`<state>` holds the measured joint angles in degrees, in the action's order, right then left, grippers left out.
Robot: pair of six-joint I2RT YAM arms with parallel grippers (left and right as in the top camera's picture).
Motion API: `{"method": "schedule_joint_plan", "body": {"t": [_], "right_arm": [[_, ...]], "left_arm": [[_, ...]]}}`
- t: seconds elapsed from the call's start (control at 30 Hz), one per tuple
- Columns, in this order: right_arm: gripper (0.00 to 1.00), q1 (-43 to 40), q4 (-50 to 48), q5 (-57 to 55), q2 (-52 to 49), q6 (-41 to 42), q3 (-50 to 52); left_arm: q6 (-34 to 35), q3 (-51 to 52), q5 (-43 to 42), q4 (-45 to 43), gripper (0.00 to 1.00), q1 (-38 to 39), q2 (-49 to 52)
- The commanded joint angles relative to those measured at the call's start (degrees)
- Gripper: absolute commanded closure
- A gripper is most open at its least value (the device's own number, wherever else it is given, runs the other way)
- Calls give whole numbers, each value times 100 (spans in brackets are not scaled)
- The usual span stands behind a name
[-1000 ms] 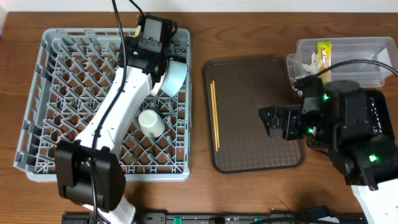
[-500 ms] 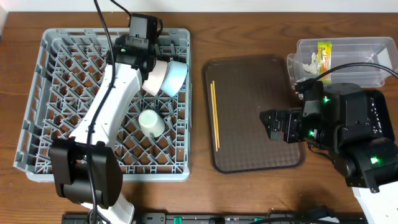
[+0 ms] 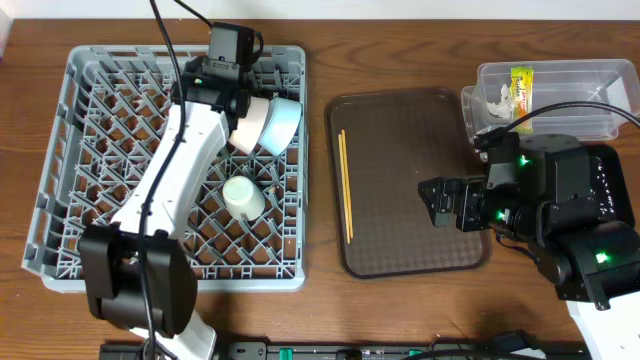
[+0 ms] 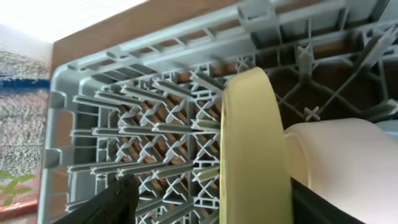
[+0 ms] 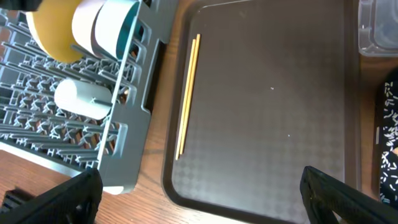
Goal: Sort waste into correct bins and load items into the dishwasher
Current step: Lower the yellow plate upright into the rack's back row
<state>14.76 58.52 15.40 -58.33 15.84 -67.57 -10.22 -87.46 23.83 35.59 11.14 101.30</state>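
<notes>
Letting go: left claw (image 4: 211, 198) parted around upright yellow plate (image 4: 249, 155), since dish rack (image 4: 155, 124) pegs and white bowl (image 4: 336, 162) beside it prop it; right claw (image 5: 202, 196) wide, empty, chopsticks (image 5: 188, 93) ahead.

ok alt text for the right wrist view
Thin wooden chopsticks lie along the left side of a dark brown serving tray. Left of it, a grey plastic dish rack holds a round yellow plate, a white bowl, a light blue bowl and a small white cup.
</notes>
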Motion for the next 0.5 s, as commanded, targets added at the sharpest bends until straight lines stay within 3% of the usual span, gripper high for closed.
{"method": "schedule_joint_plan", "body": {"t": [0.0, 0.13, 0.47], "right_arm": [[1, 63, 0, -17, 28, -87, -111], [1, 63, 20, -33, 31, -83, -111], [1, 63, 328, -358, 205, 133, -199]], "left_arm": [[203, -74, -31, -37, 32, 7, -772], [289, -74, -306, 22, 32, 7, -1434], [951, -70, -2398, 817, 30, 35, -2218]]}}
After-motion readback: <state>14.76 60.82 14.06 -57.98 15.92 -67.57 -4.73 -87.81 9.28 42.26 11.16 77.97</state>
